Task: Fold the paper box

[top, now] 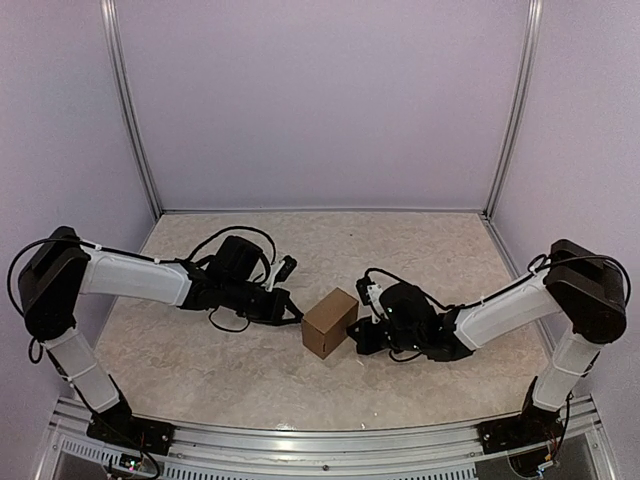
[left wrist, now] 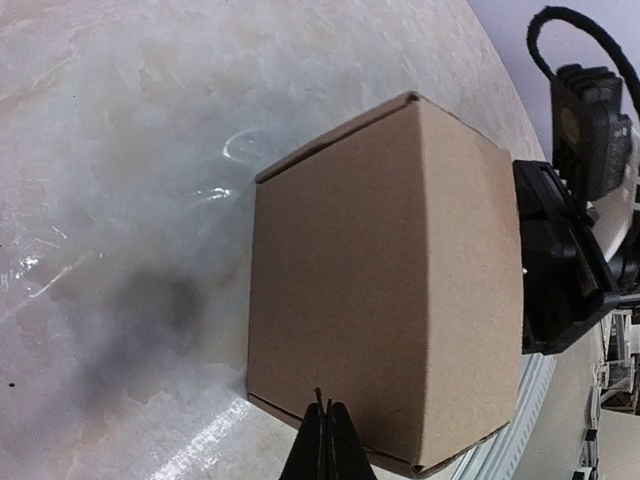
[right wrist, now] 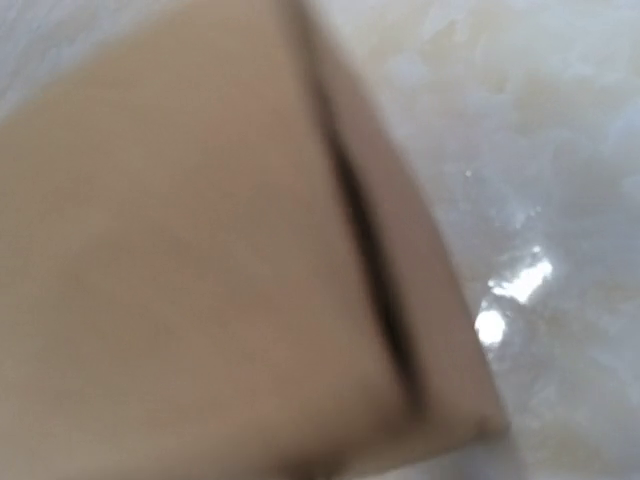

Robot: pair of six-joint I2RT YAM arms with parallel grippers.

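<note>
The paper box (top: 330,322) is a small closed brown cardboard cube standing on the marble table between my two arms. In the left wrist view the box (left wrist: 390,280) fills the middle, with a thin seam along its lower edge. My left gripper (top: 297,318) is shut and empty, and its closed fingertips (left wrist: 328,440) point at the box's near face, at or just short of it. My right gripper (top: 356,335) is pressed up to the box's opposite side. In the right wrist view the blurred box (right wrist: 200,280) fills most of the frame and hides the fingers.
The right arm's black wrist (left wrist: 565,260) shows just behind the box. Purple walls and metal posts (top: 130,110) enclose the table on three sides. A metal rail (top: 320,445) runs along the near edge. Loose cables (top: 235,240) loop above the left wrist.
</note>
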